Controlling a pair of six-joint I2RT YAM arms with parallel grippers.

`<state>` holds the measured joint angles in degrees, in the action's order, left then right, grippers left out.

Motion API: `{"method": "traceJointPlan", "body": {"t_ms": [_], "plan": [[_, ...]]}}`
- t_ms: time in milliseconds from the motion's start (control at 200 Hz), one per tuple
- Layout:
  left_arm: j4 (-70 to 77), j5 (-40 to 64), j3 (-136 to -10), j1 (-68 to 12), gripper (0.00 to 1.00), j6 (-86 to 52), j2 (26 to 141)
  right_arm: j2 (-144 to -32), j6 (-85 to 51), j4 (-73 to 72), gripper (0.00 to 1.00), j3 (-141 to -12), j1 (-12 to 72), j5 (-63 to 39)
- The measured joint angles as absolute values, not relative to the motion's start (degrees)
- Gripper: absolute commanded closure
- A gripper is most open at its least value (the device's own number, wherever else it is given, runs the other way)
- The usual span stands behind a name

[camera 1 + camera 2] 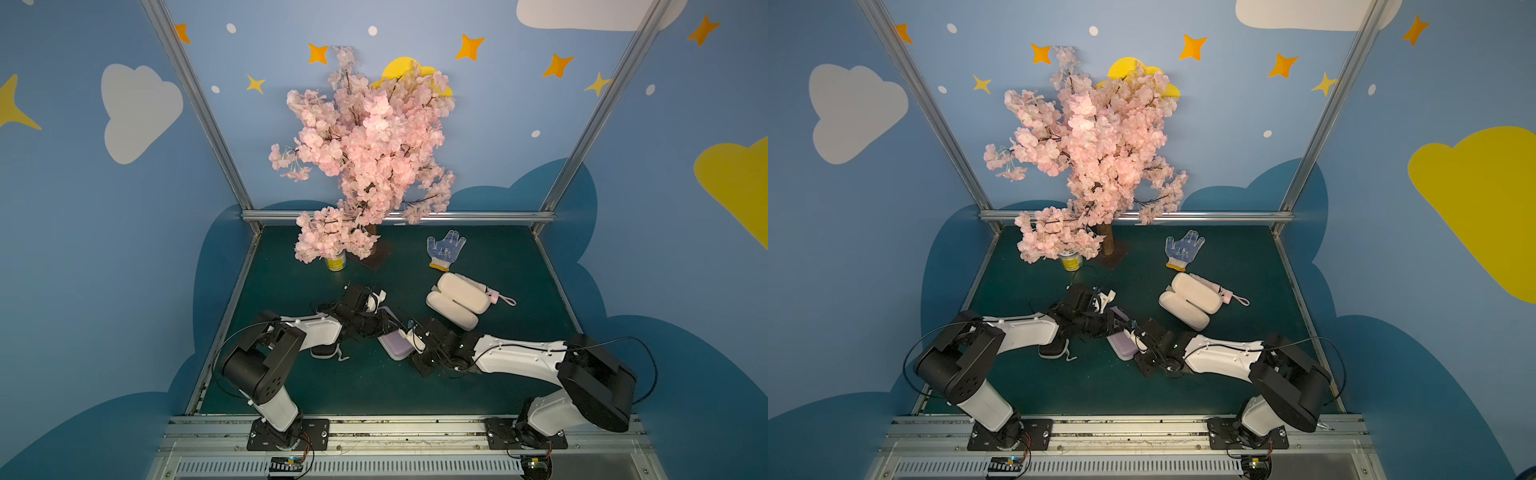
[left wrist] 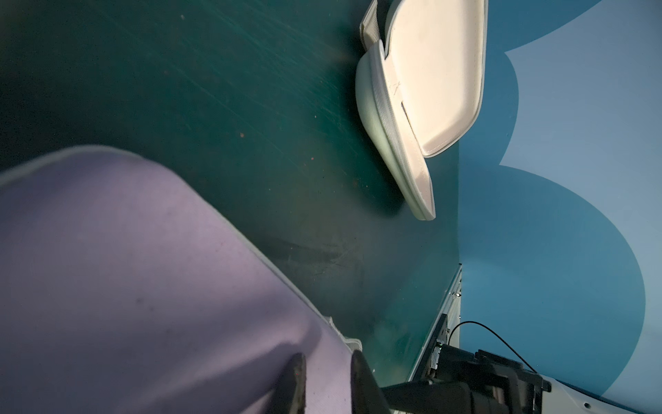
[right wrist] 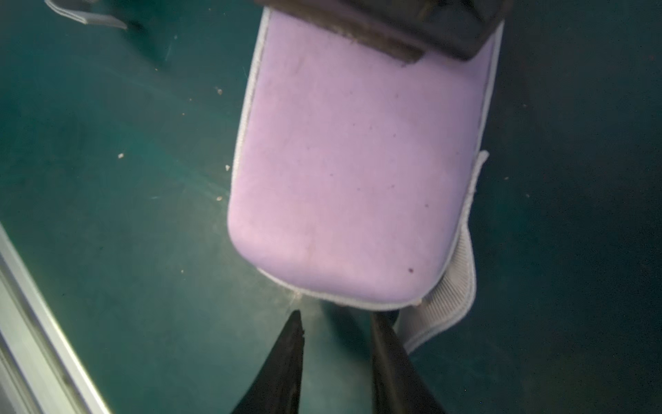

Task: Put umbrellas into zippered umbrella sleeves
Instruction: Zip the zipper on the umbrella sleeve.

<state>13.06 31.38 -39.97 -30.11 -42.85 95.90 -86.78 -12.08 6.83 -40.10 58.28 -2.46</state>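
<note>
Moved to anchor the lavender sleeve, centred on the table, with the left gripper part open over its 11 o'clock end, likely to steady it for zip work, and poised the right gripper, jaws apart, off its 5 o'clock end.

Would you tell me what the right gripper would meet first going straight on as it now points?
Most likely the lavender sleeve: its end lies just ahead of the right gripper, jaws open.
</note>
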Motion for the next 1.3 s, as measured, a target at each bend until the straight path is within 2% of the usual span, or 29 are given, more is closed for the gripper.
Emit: {"method": "traceJointPlan", "body": {"t_ms": [95, 260, 591, 801, 981, 1301], "plan": [[13.17, 31.42, -39.97, -30.11, 0.75, -42.85, 95.98, -88.55, -11.90, 5.56, 0.69, -40.14, 57.84, -2.61], [13.26, 31.62, -39.97, -30.04, 0.75, -42.85, 96.12, -89.49, -12.08, 4.78, 0.76, -40.36, 57.56, -2.20], [14.04, 31.81, -39.88, -30.09, 0.76, -43.05, 96.55, -89.65, -12.56, 4.78, 0.80, -40.45, 56.69, -2.31], [15.97, 31.35, -40.10, -30.79, 0.76, -43.70, 97.73, -89.58, -14.15, 4.82, 1.00, -40.36, 54.83, -4.54], [16.29, 31.07, -40.07, -30.89, 0.76, -43.72, 97.91, -89.23, -14.59, 4.78, 1.00, -39.79, 53.10, -5.78], [20.10, 30.50, -39.22, -30.85, 0.77, -43.66, 98.63, -90.30, -11.68, 9.37, 1.00, -42.78, 50.30, 3.75]]}}
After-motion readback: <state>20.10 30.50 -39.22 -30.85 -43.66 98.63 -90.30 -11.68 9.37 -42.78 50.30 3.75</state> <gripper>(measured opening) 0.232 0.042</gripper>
